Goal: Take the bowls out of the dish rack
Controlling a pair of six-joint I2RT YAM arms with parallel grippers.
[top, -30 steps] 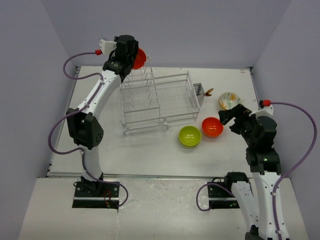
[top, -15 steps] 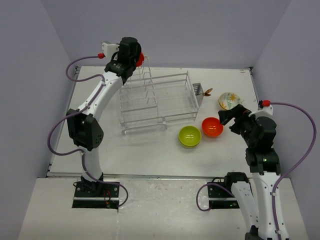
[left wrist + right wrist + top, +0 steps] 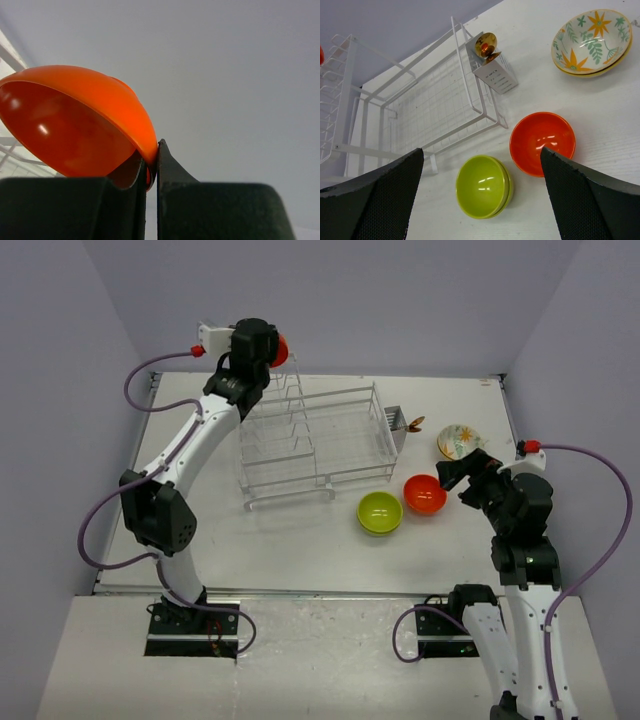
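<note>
Left arm's elbow has swung out to the left over the last second, and the left gripper (image 3: 151,167) went from apart to pinched tight on the rim of a small round glossy orange-red bowl (image 3: 75,130). That bowl hangs tilted at the far left end of the big rectangular white wire dish rack (image 3: 330,445), up by the taller slotted section. Whether it touches the wires I can't tell.

Right gripper (image 3: 481,150) hovers off the rack's right end, fingers spread wide with nothing between them. Below it on the white table (image 3: 300,540), a round lime-green bowl (image 3: 482,186) and a second orange-red bowl (image 3: 542,142) sit side by side just off the rack's near right corner. The whitish flower-pattern bowl (image 3: 591,42) sits past the rack's small cutlery basket (image 3: 495,75).
</note>
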